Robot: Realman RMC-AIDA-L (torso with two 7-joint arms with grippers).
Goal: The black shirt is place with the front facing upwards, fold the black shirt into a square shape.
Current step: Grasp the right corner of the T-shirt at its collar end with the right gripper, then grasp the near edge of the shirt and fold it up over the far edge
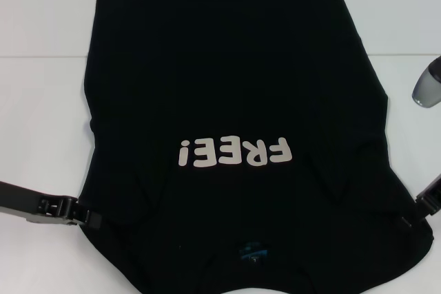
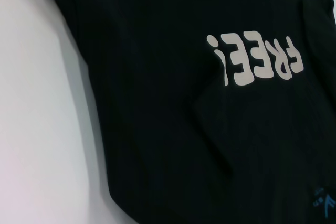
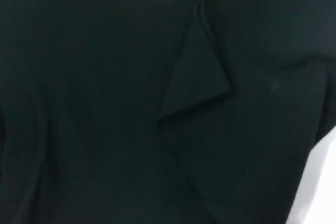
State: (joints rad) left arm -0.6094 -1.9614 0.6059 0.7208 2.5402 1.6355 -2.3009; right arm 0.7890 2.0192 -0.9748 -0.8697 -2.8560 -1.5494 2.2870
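Lying lengthwise, black shirt (image 1: 234, 101) collar nearest robot, lettering up, claw states unclear

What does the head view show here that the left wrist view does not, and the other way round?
Only the head view shows the whole black shirt spread on the white table, the left gripper at its left edge, the right gripper at its right edge, and a grey object at far right. The left wrist view adds nothing new, only a closer look at the cloth. Both show the white lettering and the teal neck label.
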